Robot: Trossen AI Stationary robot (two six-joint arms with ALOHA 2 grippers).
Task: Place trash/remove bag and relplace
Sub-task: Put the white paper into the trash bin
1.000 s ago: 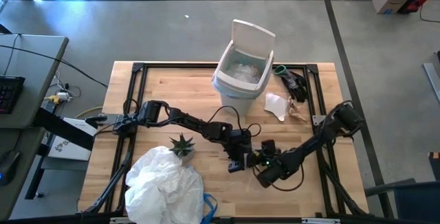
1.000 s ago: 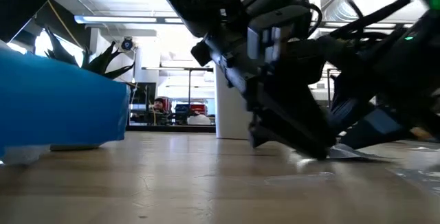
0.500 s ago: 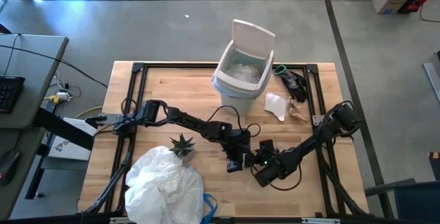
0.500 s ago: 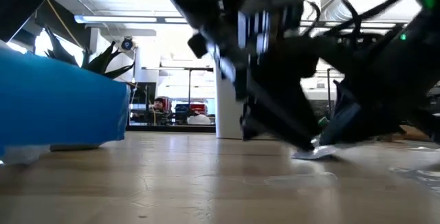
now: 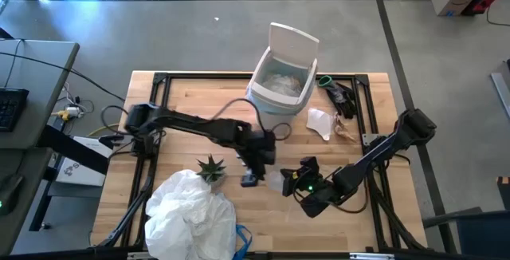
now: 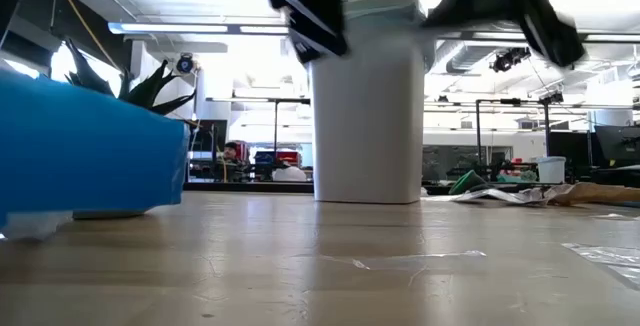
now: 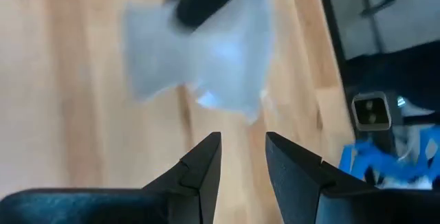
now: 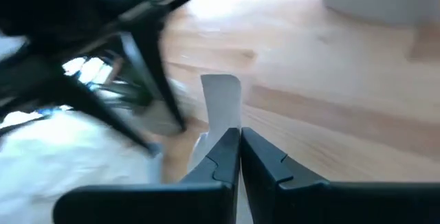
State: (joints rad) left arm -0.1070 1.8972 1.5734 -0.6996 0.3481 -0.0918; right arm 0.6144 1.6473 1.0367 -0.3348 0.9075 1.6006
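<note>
A clear crinkled plastic wrapper (image 5: pixel 276 182), one piece of the trash, hangs over the table's middle, near the front. My right gripper (image 5: pixel 292 183) is shut on it. My left gripper (image 5: pixel 249 178) hovers just left of it, open, with nothing between its fingers (image 7: pixel 206 159). In the left wrist view the wrapper (image 7: pixel 199 66) shows beyond those fingers. The white bin (image 5: pixel 279 84) stands at the far middle with its lid up, lined with a pale thin bag (image 5: pixel 280 83). White paper (image 5: pixel 320 123) and brown paper (image 5: pixel 347 131) lie on the table to the right of the bin. My right gripper pinches one end of the clear wrapper (image 8: pixel 221 124) between its two shut fingers. The fingers come slanting down from the table's right side. The rest of the wrapper sticks out past the fingertips, lifted clear of the table.
A small green potted plant (image 5: pixel 211 168) stands left of my left gripper. A big crumpled white bag heap (image 5: pixel 187 212) and a blue thing (image 5: pixel 243 240) fill the near left. Dark items (image 5: pixel 339 92) lie at the far right. Flat clear film (image 6: pixel 400 259) lies near the front edge.
Both grippers have risen off the table and now show only at the top of the low view. My right gripper has lifted the clear wrapper clear of the wood. My left gripper has also moved toward the table's left, away from the wrapper.
</note>
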